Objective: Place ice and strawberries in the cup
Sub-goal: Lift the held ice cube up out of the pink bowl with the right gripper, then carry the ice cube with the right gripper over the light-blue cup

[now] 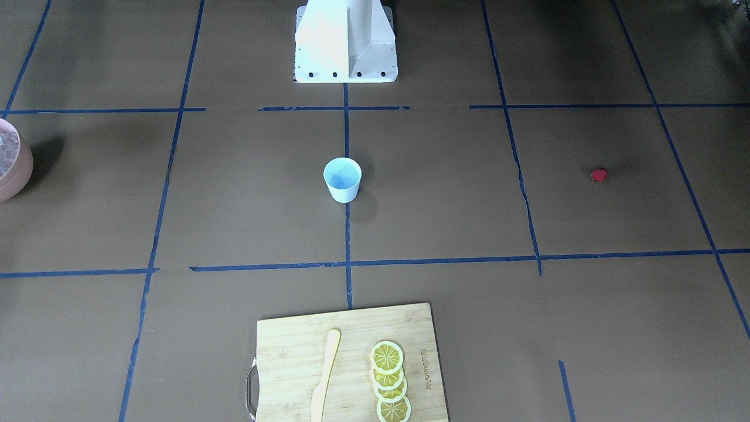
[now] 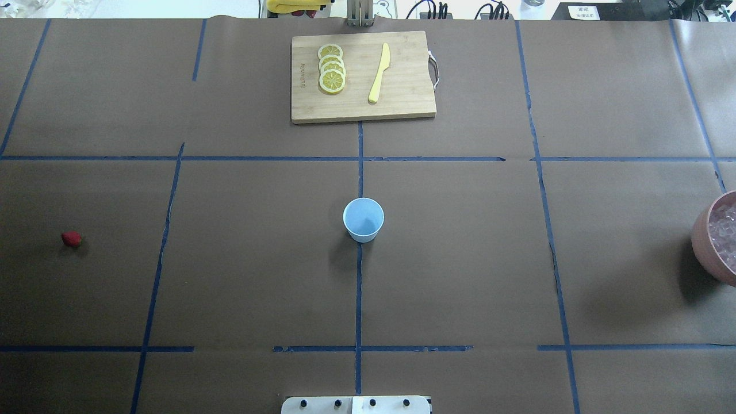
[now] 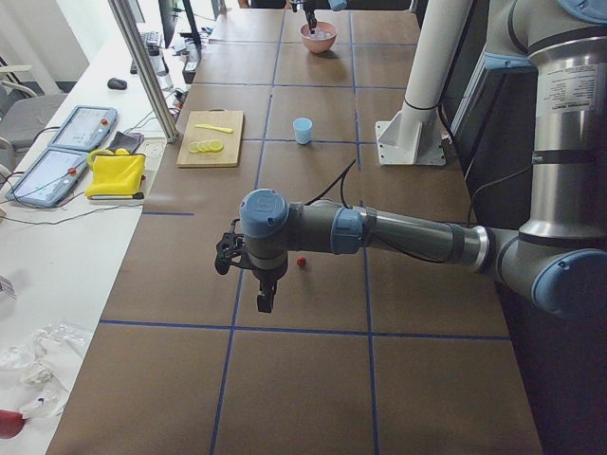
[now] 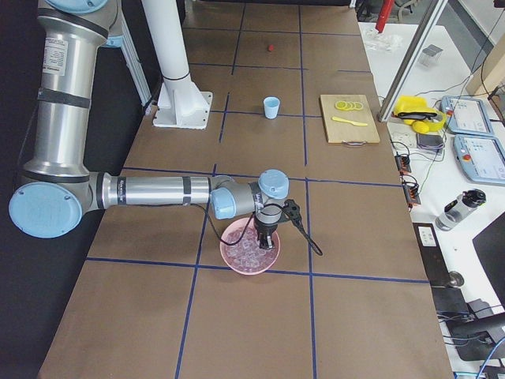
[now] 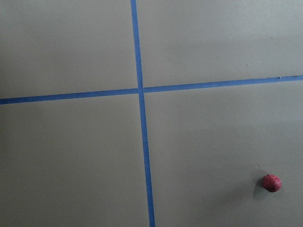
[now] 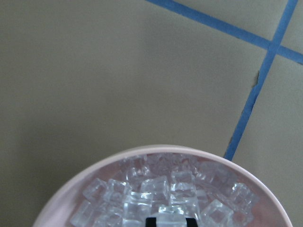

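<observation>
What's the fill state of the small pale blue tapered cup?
Empty: the pale blue cup shows only its bare blue inside from overhead.

Clock: centred on the cup, 12 pointing away from the robot.
Cup: the small pale blue-white tapered cup (image 2: 363, 219) stands upright, dead centre on the brown paper-covered table (image 2: 460, 276).
Strawberry: the tiny red rounded berry (image 2: 71, 239) lies way out at 9 o'clock, on its own.
Bowl: the pink round bowl (image 2: 702, 250) sits at 3 o'clock, just as far off.
Ice: the clear small cubes (image 6: 156, 194) are heaped inside that bowl.
Board: the bamboo cutting board with a metal handle (image 2: 362, 109) lies at 12 o'clock, well apart.
Lemon slices: the yellow round slices (image 2: 332, 68) lie overlapping on the board.
Knife: the pale yellow plastic knife (image 2: 379, 73) is on the board too, at 3 o'clock of the slices, not touching.
Robot base: the white metal mount (image 2: 356, 405) is at 6 o'clock.
</observation>
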`<state>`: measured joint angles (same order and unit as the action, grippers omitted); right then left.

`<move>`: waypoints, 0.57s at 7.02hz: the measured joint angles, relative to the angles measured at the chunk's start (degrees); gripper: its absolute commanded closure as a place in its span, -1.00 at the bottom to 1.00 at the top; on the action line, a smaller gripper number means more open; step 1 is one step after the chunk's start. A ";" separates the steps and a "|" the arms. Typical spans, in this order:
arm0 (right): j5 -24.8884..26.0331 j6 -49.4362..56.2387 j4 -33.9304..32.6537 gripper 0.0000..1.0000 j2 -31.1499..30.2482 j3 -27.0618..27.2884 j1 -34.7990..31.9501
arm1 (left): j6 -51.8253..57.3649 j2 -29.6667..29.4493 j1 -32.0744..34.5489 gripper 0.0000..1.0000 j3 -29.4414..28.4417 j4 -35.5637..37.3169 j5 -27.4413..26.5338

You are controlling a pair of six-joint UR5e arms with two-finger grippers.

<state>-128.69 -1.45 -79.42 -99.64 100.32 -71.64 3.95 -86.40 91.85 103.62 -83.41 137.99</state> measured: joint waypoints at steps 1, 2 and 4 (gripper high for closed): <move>-0.21 -0.02 -2.88 1.00 0.35 3.48 -0.82 | 0.00 0.03 0.00 -1.00 0.12 0.03 0.00; -0.44 -0.42 -6.26 1.00 1.61 6.98 -1.24 | 0.00 0.09 0.00 -1.00 0.26 0.06 0.00; -2.68 -7.05 -10.05 1.00 8.21 9.98 -0.16 | 0.00 0.22 0.00 -1.00 0.34 0.09 0.06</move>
<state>-131.37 -8.50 -89.46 -91.42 110.31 -71.81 3.95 -86.18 91.85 103.96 -83.32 138.05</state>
